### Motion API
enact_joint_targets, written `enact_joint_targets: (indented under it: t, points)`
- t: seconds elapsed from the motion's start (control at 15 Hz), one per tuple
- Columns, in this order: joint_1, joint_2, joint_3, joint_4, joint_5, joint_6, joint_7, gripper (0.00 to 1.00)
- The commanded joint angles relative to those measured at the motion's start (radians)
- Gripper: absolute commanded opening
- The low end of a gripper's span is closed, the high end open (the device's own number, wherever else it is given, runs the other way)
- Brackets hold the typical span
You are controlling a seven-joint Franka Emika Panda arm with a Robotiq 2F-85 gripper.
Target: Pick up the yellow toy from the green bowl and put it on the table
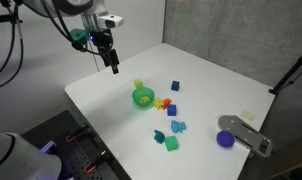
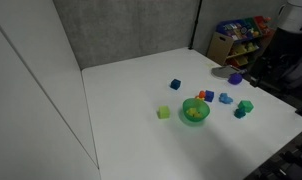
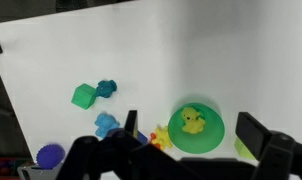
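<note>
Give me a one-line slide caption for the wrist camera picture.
Open gripper looks down on the yellow toy in the green bowl on the white table.

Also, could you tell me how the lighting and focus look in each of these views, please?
Wrist view: the table is bright, almost washed out; the fingers of the gripper are dark and soft, while the yellow toy in the green bowl reads clearly. Both exterior views: table unevenly lit, no glare, other toys small and coarse.

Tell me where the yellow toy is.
In the wrist view the yellow toy sits inside the green bowl, lower right of frame, with a red-and-orange toy beside the bowl.
</note>
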Motion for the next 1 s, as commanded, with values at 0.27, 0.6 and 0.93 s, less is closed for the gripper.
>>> enact_joint_targets:
  t: [0.27, 0.6, 0.93]
  points:
    - [0.044, 0.153, -0.065, 0.113, 0.055, 0.074, -0.157, 1.0]
    - [0.052, 0.265, -0.109, 0.163, 0.135, 0.169, -0.294, 1.0]
    - [0.048, 0.41, -0.121, 0.223, 0.117, 0.247, -0.284, 1.0]
